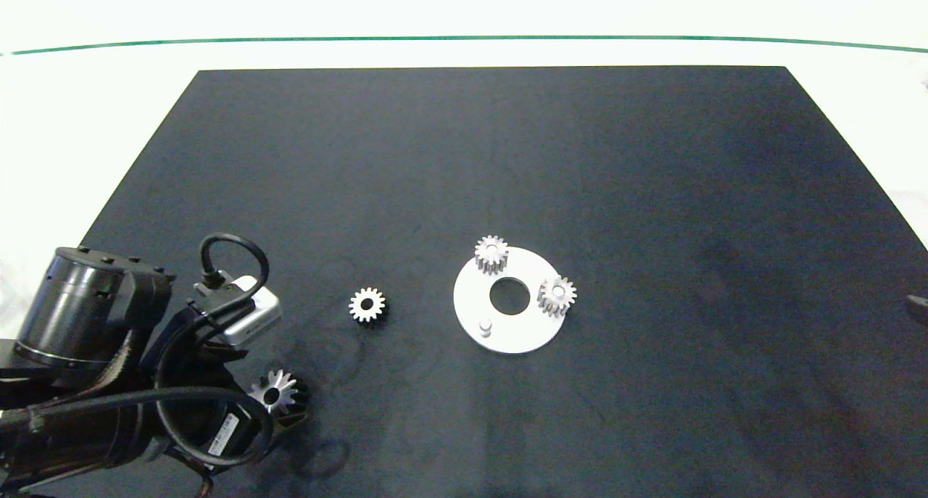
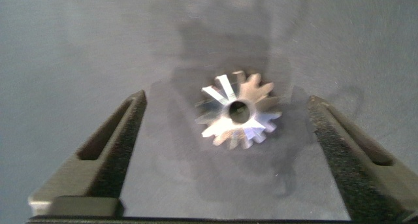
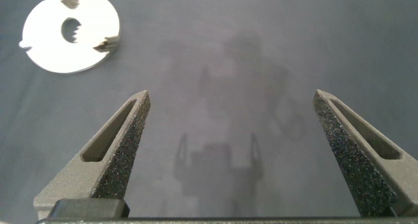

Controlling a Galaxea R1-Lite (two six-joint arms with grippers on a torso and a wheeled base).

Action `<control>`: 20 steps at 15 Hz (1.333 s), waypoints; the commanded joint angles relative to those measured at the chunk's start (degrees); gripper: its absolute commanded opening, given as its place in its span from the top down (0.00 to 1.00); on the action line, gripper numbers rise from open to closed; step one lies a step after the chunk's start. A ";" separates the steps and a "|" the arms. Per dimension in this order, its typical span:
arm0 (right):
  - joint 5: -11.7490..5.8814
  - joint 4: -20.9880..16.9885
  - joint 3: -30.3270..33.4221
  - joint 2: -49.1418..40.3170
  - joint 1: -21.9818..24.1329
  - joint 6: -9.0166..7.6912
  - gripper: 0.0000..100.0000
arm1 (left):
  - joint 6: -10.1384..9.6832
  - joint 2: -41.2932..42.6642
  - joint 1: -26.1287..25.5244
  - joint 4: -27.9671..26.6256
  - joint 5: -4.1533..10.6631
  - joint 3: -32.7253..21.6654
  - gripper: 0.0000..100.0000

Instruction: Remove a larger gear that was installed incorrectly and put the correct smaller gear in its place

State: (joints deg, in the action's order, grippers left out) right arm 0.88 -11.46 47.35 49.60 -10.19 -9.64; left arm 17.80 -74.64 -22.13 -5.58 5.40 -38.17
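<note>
Between the left tool's (image 2: 225, 152) spread fingers, the larger gear (image 2: 238, 111), half-hidden from overhead.

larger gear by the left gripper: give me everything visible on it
The larger gear is a shiny silver metal spur gear with pointed teeth and a round centre hole. It lies flat on the black mat, near its front-left corner, off the white disc. The left gripper is over it, open, fingers to either side, not touching. In the head view the arm hides part of its rim. No damage shows.
</note>
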 commanded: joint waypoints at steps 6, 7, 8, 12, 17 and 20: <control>5.36 -0.05 11.54 19.13 -22.59 -0.99 0.00 | -5.05 19.71 11.93 -3.21 -0.74 -0.42 0.00; 5.54 0.12 12.59 22.55 -23.82 -0.99 0.00 | -5.14 22.08 14.30 -4.26 -0.74 -0.42 0.00; 6.24 0.38 13.38 25.63 -25.05 -0.99 0.00 | -5.14 24.28 16.33 -4.88 -0.83 -0.42 0.00; 5.80 0.56 19.18 34.95 -30.06 -1.17 0.00 | -6.28 31.40 19.49 -5.23 -1.80 -0.42 0.00; -0.35 0.30 20.68 34.68 -32.70 -1.08 0.00 | -6.11 33.07 17.38 -9.89 -6.54 0.20 0.00; -0.70 0.03 19.89 32.05 -32.61 -0.11 0.00 | -5.85 28.68 14.39 -9.45 -9.53 0.55 0.00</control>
State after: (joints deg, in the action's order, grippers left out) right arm 0.11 -11.37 67.63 83.07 -42.80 -9.64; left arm 11.90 -43.30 -6.06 -15.13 -3.50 -37.64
